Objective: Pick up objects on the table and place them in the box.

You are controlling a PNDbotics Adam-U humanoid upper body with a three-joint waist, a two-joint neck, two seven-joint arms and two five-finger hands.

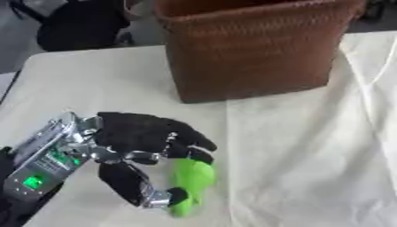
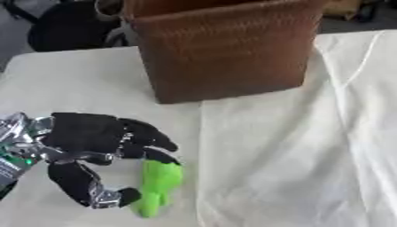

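Observation:
A bright green object [image 1: 190, 184] lies on the cloth-covered table near the front left. My left hand [image 1: 136, 135] reaches in from the left, its black fingers [image 1: 190, 148] curled over the object's top and its thumb [image 1: 132, 184] bent round toward the lower end. The fingertips touch the green thing; whether it is lifted off the table I cannot tell. A brown woven box [image 1: 252, 48] stands at the back centre, upright, its inside hidden from here. My right hand shows in neither view.
A cream cloth [image 1: 310, 146] covers the table, with folds running down the right side. A black chair [image 1: 81, 24] stands beyond the far left edge of the table.

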